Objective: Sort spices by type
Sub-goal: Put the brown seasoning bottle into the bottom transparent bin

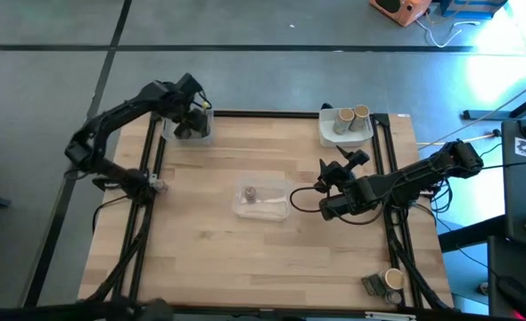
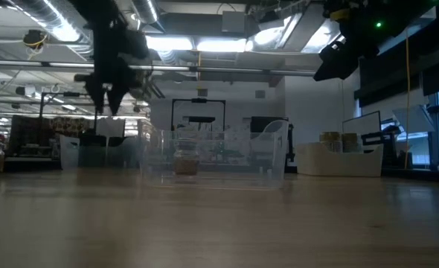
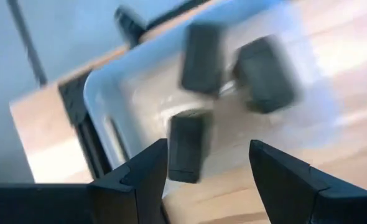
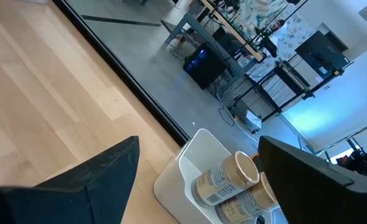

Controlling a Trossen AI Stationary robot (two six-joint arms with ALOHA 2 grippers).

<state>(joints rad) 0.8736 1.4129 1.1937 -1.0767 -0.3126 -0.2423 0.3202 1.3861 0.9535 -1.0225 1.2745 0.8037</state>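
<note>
Pale wood worktop (image 1: 201,259), grey floor (image 1: 263,53) around, lab room w/ ceiling lights behind. Left gripper (image 3: 208,162) released over corner tray (image 3: 109,93) w/ dark blocky spices (image 3: 202,56); right gripper (image 4: 196,168) released mid-worktop. Tan cylinders (image 1: 352,116) in far-right tray (image 1: 327,134).

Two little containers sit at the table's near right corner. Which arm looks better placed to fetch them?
The right, probably. Its open, empty end effector hovers on the table's right half, nearer the tan cylinder and the dark block. The left end effector is open over the far-left tray holding dark blocks.
</note>
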